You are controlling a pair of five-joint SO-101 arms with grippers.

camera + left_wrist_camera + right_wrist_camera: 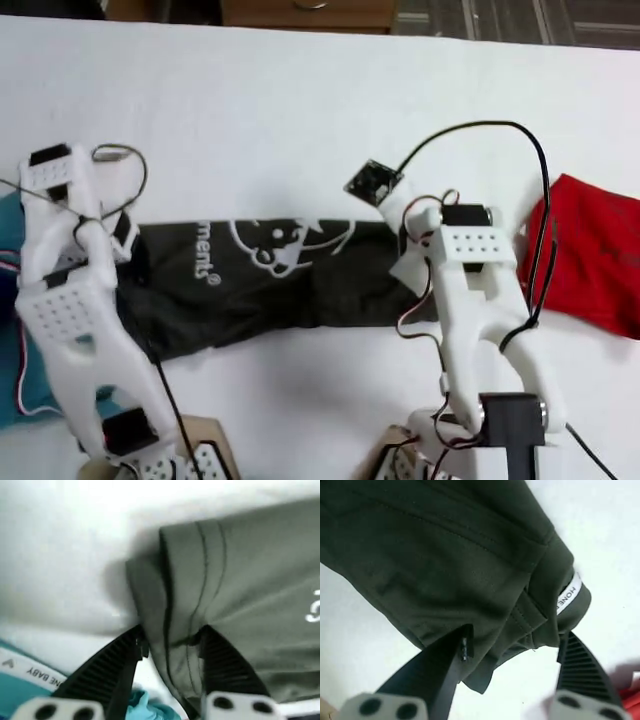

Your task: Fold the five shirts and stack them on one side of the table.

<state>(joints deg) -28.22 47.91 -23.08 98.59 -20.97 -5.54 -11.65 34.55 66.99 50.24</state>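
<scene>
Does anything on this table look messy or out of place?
Only slightly: the dark shirt lies as a rumpled, slanted strip, one end bunched in the left gripper. Nothing looks spilled or torn.

- Three shirts out there: dark shirt (260, 285), red shirt (590, 250), teal shirt (8, 225) (just an edge showing).
- Two arms: left arm (75, 300), right arm (470, 290).
- One table (300, 120).

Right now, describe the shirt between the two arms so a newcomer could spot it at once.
On the white table, look across the middle. The dark shirt lies there as a long band with white print, unlike the red shirt at one edge and the teal shirt at the other.
</scene>
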